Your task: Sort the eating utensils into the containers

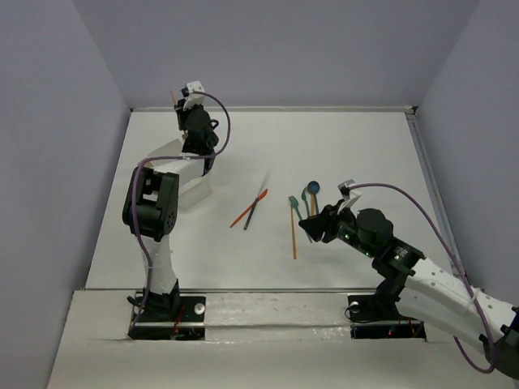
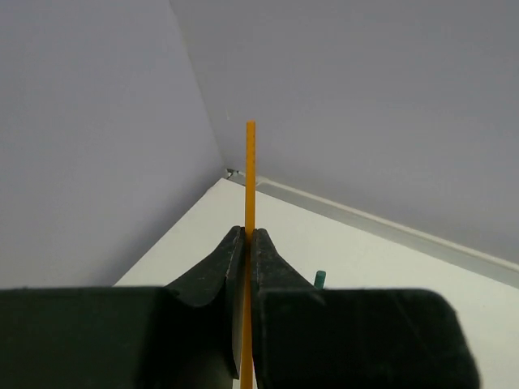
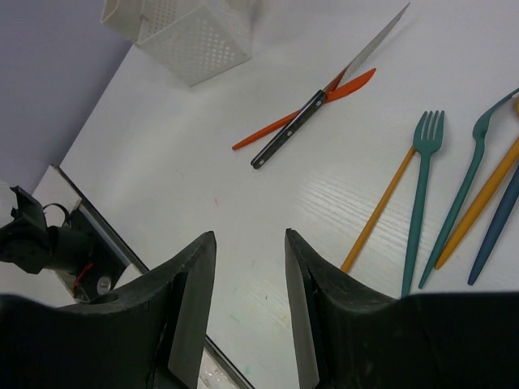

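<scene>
My left gripper (image 2: 249,233) is shut on a thin orange stick (image 2: 250,170) that stands up between its fingers. In the top view this gripper (image 1: 188,105) is raised at the back left, above the white perforated container (image 1: 195,188), which also shows in the right wrist view (image 3: 195,36). A teal end (image 2: 319,279) peeks up beside the fingers. My right gripper (image 3: 250,235) is open and empty, raised over the table. It is right of a teal fork (image 3: 422,186) and an orange stick (image 3: 381,215). In the top view it (image 1: 309,228) is near the teal spoon (image 1: 312,188).
A red-orange plastic knife (image 3: 349,85) and a black-handled metal knife (image 3: 292,131) lie crossed mid-table. More teal, orange and blue handles (image 3: 478,203) lie at the right. The table's raised rim (image 1: 324,109) runs along the back. Grey walls stand on three sides.
</scene>
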You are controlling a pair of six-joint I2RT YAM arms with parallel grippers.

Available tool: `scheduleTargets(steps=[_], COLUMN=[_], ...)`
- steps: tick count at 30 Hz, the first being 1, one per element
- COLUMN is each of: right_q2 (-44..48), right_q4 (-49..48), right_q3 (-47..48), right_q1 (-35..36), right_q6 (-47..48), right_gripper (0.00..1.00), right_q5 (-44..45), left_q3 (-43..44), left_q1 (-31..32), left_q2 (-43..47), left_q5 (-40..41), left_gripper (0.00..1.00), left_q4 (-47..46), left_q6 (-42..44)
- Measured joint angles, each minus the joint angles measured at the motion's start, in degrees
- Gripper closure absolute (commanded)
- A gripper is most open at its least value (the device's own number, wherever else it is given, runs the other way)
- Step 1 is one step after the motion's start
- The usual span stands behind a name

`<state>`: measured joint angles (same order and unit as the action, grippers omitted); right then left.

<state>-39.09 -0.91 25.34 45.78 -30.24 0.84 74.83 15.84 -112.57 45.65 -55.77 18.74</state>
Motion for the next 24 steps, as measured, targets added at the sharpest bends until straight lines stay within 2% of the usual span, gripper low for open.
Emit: scheduleTargets(steps=[1, 2, 3, 5, 8, 9, 13, 17, 24], right_q2=[0.09, 0.11, -0.07, -0.52, -1.97, -2.36, -4.04, -6.58, -17.86], right_q4=[-0.02, 0.0, 0.07, 0.09, 0.72, 0.9, 2.49, 5.64, 12.0], right_q3=[0.0, 0.0, 0.0, 0.0, 0.09, 0.09, 0.37, 2.1, 8.09], right_q1=[0.0, 0.0, 0.0, 0.0, 0.0, 0.0, 0.0, 0.0, 0.0], right_q6=[0.0, 0.0, -0.02, -0.04, -0.26, -0.33, -0.94, -1.44, -2.45], right_gripper=[0.54, 0.53, 0.51, 0.51, 0.5, 0.5, 0.5, 0.52, 0.53], right_q5=[0.02, 0.0, 0.02, 0.04, 0.28, 0.37, 0.7, 1.9, 4.81], left_q3=[-0.7, -0.96, -1.49, -2.27, -4.76, -4.92, -6.47, -6.47, -2.56], left_q1=[0.15, 0.22, 0.35, 0.57, 1.01, 1.07, 1.09, 1.09, 1.07], left_q2=[0.0, 0.0, 0.0, 0.04, 1.03, 1.11, 4.31, 9.25, 23.91], left_q5=[0.37, 0.44, 0.81, 1.2, 1.95, 1.99, 2.56, 2.29, -2.84], left_gripper=[0.83, 0.77, 0.6, 0.47, 0.34, 0.34, 0.15, 0.03, 0.01], left_q4=[-0.74, -0.96, -1.38, -1.53, -1.53, -1.49, 0.44, 4.55, 19.58], left_q6=[0.0, 0.0, -0.02, -0.24, -1.88, -1.97, -3.98, -6.75, -17.38])
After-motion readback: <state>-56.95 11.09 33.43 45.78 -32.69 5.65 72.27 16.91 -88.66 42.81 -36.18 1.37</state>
